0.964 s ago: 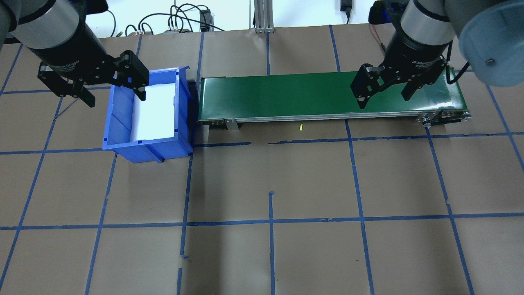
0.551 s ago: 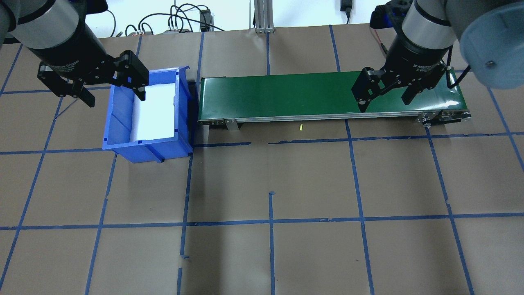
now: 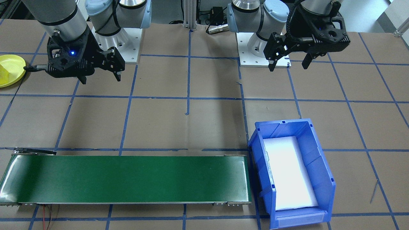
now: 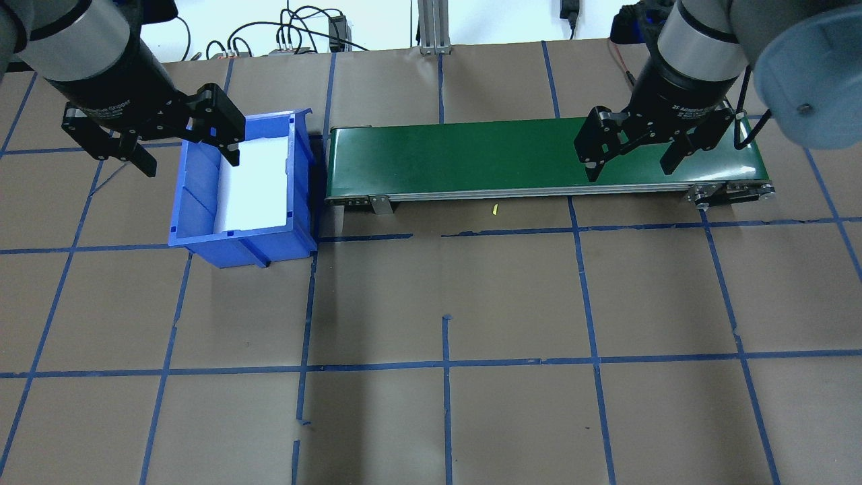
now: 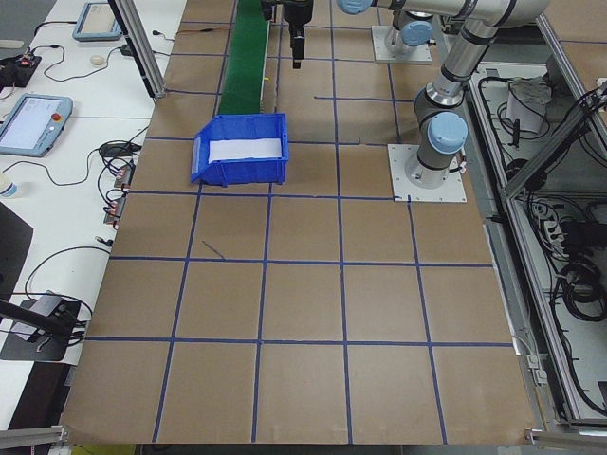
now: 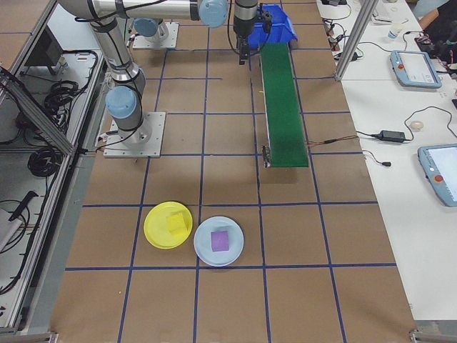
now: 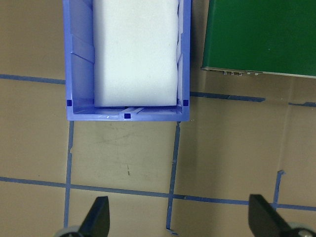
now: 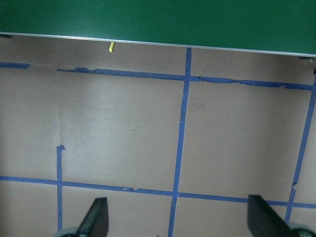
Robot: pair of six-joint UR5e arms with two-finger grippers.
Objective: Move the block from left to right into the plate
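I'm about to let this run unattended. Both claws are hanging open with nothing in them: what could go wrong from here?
1. The blue bin shows only a white liner, so the left claw may find no block there and close on nothing.
2. The green conveyor belt is bare too; the right claw hangs over bare table beside it with nothing arriving.
3. The yellow plate already holds a yellow block, close to the pale blue plate; another drop could bounce off.
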